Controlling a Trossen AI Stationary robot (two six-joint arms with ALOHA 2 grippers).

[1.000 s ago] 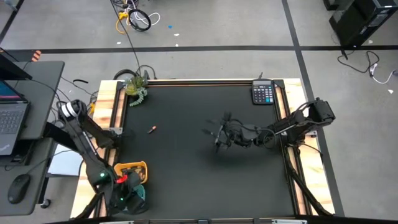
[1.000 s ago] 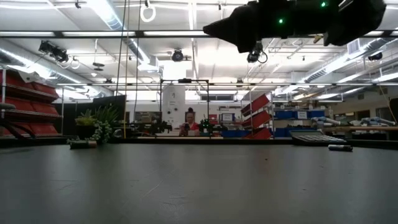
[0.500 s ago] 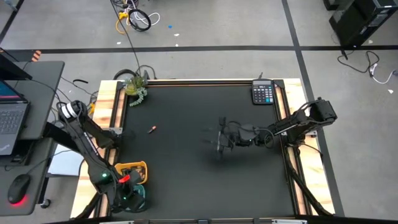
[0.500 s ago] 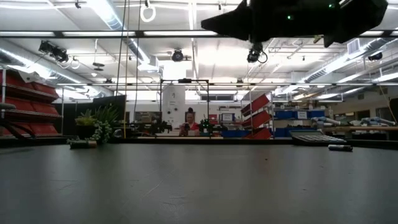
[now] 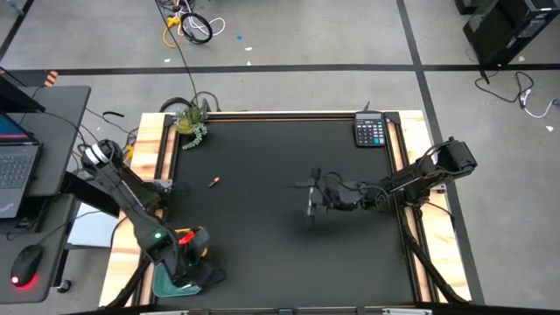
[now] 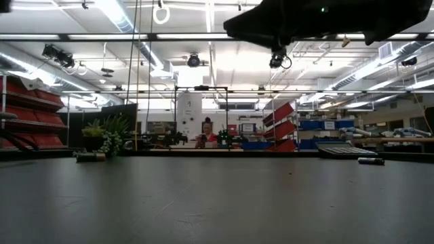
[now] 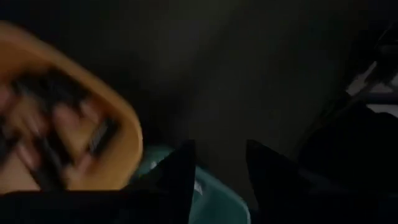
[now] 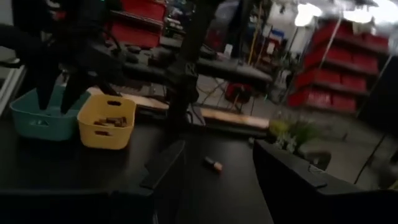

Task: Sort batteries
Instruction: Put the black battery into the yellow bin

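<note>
Dark left tool [image 7: 217, 171] agape, empty, over teal bin [image 5: 175, 282]; right tool [image 5: 312, 199] open, empty; no legible writing.

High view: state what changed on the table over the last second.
The left gripper opened as its arm swung right; it now hangs above the teal bin beside the yellow bin. The right gripper, open, drifted slightly toward the near edge. The lone battery, calculator and plant stayed put.
</note>
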